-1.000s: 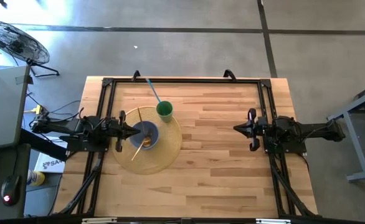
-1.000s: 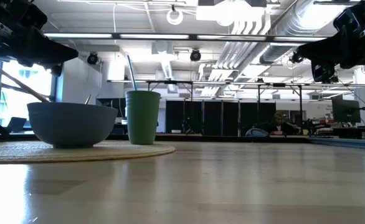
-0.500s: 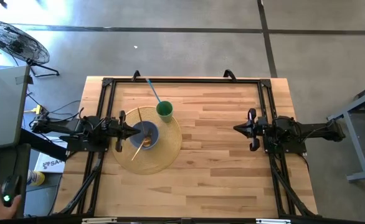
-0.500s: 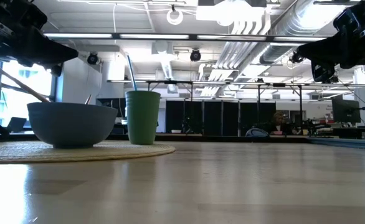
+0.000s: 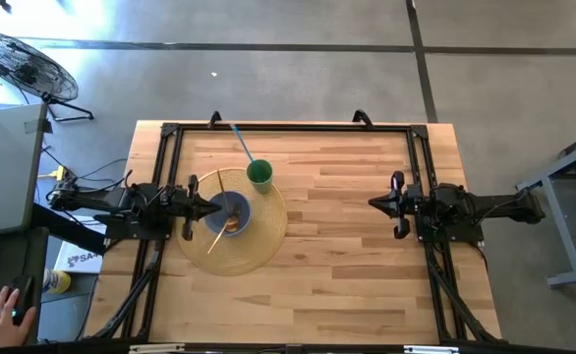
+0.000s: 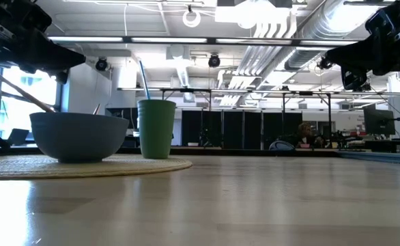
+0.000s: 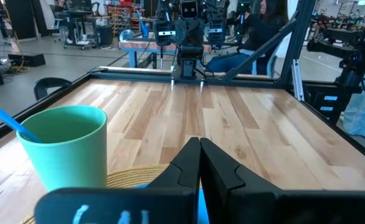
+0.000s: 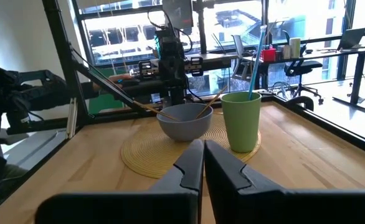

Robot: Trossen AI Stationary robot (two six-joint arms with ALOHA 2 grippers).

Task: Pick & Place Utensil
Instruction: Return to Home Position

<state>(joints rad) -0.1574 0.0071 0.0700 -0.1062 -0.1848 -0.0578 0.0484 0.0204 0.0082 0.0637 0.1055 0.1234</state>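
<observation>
Looking straight down, a pale wooden tabletop (image 5: 347,256) carries a dark arm at each side, both lying level and pointing toward the middle.

The left gripper (image 5: 212,207) hovers over the left rim of a blue bowl (image 5: 241,204). In the left wrist view its two dark fingers (image 7: 184,163) are pressed together with nothing between them. The right gripper (image 5: 374,204) hangs above bare wood, well apart from the dishes. Its fingers (image 8: 223,167) are also pressed together and hold nothing.

The bowl sits on a round woven brown mat (image 5: 265,239) in the left half of the tabletop. A green cup (image 5: 259,175) stands upright on the far edge of the mat, just beside the bowl. A blue straw (image 5: 240,144) stands in the cup and leans out over its rim, away toward the far left.

Two gold utensils (image 8: 144,107) rest in the bowl, their thin handles sticking out over opposite sides of the rim. Which is the spoon and which the fork cannot be told. From above, one handle (image 5: 215,239) slants across the mat toward the near left.

At table-top height, bowl (image 6: 79,135) and cup (image 6: 155,128) appear side by side on the mat.

Off the tabletop, a person's hand (image 5: 3,313) shows at the near left corner, and a floor fan (image 5: 28,64) stands at the far left.
</observation>
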